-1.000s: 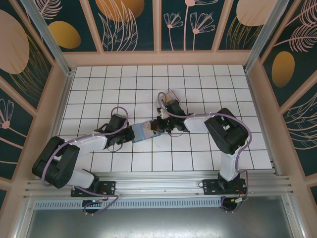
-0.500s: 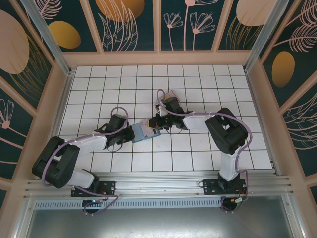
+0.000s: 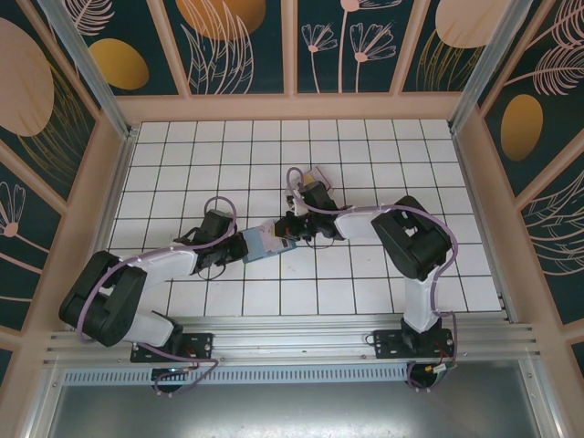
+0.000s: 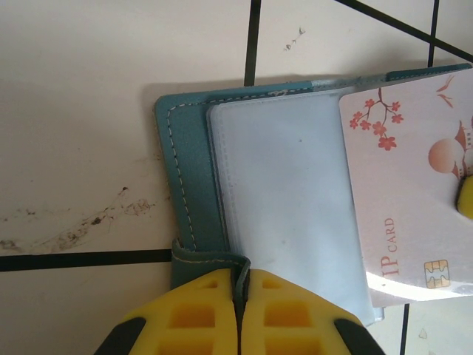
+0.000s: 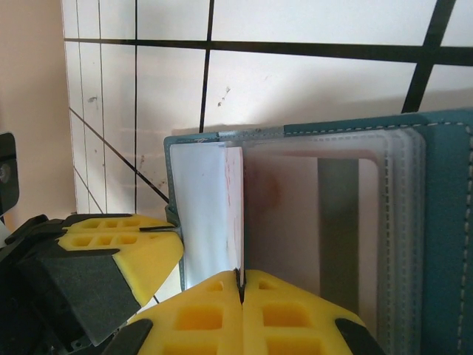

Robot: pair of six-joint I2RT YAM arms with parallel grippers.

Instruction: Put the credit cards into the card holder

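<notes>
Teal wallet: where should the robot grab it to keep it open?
Pinch the teal wallet by its thin cover edge, coming down steeply from the left, as the left tool does. That flap sticks out past the clear sleeves, so the pockets remain free for the white card.

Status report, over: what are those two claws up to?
Left gripper shut on wallet edge. Right gripper shut on white card, over the clear sleeves. Nothing blocking seen.

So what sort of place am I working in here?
Likely a robot test cell, not a real room: a white tiled tabletop, wood-framed floral wall panels on three sides, and an aluminium rail along the near edge.
</notes>
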